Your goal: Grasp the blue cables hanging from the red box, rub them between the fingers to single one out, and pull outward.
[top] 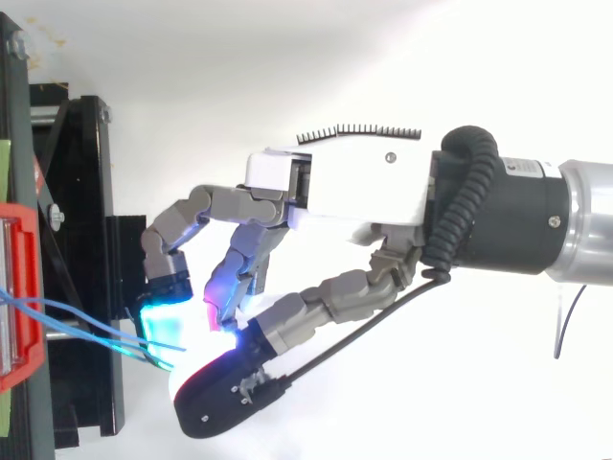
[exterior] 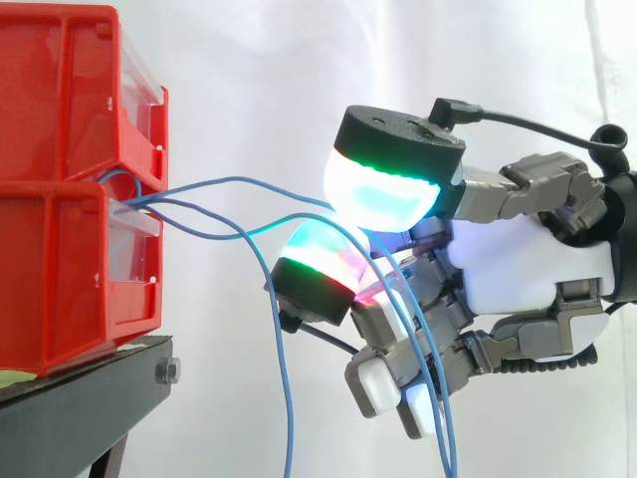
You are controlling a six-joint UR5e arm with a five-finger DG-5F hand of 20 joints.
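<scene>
Fingers curl inward on the robot's white-and-grey hand [exterior: 518,259]. Two of its thick glowing pads [exterior: 388,184], one above the other, close in a narrow pinch on the thin blue cables [exterior: 239,179].

The cables come out of the front of the stacked red plastic bins [exterior: 60,289], at the seam where the upper bin meets the lower. The bins sit at the front edge of the black metal stand [exterior: 90,383].

From there the strands run almost level to the pinch, sagging slightly, so we judge the pull has barely begun. Loose lengths droop below the stand's edge and beneath the hand.

Soft pads facing each other suit rolling the strands apart. We think more than one strand sits in the pinch, though the glow hides the contact.

A white curtain [exterior: 249,80] hangs behind.
</scene>
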